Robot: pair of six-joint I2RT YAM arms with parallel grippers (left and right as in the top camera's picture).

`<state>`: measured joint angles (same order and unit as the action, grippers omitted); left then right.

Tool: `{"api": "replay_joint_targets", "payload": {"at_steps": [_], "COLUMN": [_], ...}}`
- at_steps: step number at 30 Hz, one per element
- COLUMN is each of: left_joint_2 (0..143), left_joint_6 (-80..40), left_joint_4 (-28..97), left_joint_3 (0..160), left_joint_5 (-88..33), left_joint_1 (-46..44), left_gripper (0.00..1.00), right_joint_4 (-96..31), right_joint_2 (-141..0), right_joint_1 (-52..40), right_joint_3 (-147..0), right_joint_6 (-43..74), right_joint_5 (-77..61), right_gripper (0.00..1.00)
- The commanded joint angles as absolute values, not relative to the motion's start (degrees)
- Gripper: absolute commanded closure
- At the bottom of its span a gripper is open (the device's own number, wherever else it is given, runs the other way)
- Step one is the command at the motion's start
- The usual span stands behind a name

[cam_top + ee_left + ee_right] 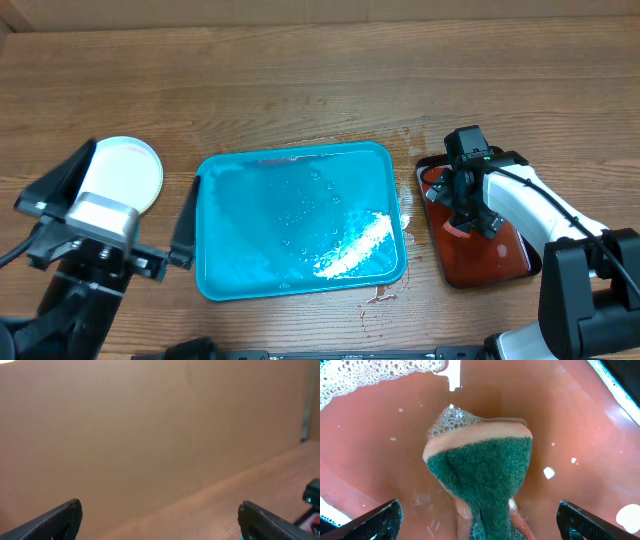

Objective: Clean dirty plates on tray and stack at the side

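The turquoise tray (300,225) lies mid-table, wet and with no plate on it. On the bare wood to its left lies a round whitish plate (135,175) with a pale rim. What is under it is hidden. My left gripper (145,165) hovers over that plate, open and holding nothing; in the left wrist view the left gripper (160,525) faces only a brown wall and tabletop. My right gripper (482,525) stands open above a green-and-pink soapy sponge (482,470), its fingers well apart from it.
A small black tray with a red pad (500,255) holds the sponge and foam at the right, under the right gripper (465,215). Water drops lie on the wood by the turquoise tray's front right corner (380,293). A cardboard wall (150,420) runs along the back.
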<state>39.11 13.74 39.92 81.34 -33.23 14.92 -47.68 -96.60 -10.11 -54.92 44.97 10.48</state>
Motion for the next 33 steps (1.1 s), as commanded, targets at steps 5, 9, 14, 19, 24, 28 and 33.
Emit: {"api": "replay_joint_targets", "payload": {"at_steps": [5, 9, 14, 19, 24, 28, 33], "left_joint_2": [30.7, 22.9, 13.5, 5.7, 0.1, 0.2, 0.2], "left_joint_6": [15.7, 15.7, 15.7, 15.7, 15.7, 15.6, 15.3], "left_joint_4": [16.9, 4.1, -4.6, -5.4, -5.5, -7.0, -9.1], "left_joint_3": [63.9, 51.0, 36.6, 26.4, 20.1, 17.2, 12.7], "left_joint_5": [-26.5, -25.0, -23.4, -21.8, -21.8, -21.9, -22.0], "left_joint_1": [5.5, 5.5, 5.1, 3.0, 2.2, 2.2, 2.2], "left_gripper": [0.00, 0.00, 0.00, 0.00, 0.00, 0.00, 0.00], "right_joint_4": [-47.6, -47.6, -47.6, -47.6, -47.6, -47.6, -47.6], "right_joint_2": [-96.4, -96.4, -96.4, -96.4, -96.4, -96.4, -96.4], "right_joint_1": [-9.9, -9.9, -9.9, -9.9, -9.9, -9.9, -9.9], "right_joint_3": [-54.8, -54.8, -54.8, -54.8, -54.8, -54.8, -54.8], "right_joint_6": [44.9, 44.9, 44.9, 44.9, 44.9, 44.9, 44.9], "right_joint_5": [10.6, 10.6, 10.6, 10.6, 10.6, 10.6, 10.6], "right_gripper": [0.00, 0.00, 0.00, 0.00, 0.00, 0.00, 0.00]}}
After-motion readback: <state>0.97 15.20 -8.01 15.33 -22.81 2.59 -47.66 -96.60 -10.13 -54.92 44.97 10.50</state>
